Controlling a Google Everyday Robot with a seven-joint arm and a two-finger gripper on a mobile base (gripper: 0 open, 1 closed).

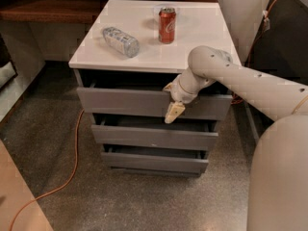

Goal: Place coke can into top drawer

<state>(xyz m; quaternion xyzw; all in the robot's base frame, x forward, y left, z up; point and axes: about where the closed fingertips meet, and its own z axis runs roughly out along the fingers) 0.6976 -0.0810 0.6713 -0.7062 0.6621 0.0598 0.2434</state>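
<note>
The red coke can [167, 25] stands upright on the white cabinet top [202, 37], towards the back middle. The top drawer [125, 101] is pulled out a little, with a dark gap under the white top. My gripper [173, 111] hangs in front of the top drawer's front face, right of its middle, pointing down. It holds nothing. My arm [240, 81] reaches in from the right over the drawer's right end.
A clear crinkled plastic bottle [120, 41] lies on its side on the cabinet top, left of the can. Two lower grey drawers [154, 137] stand slightly open. An orange cable [72, 162] runs across the speckled floor at left. A wooden shelf [43, 8] is at back left.
</note>
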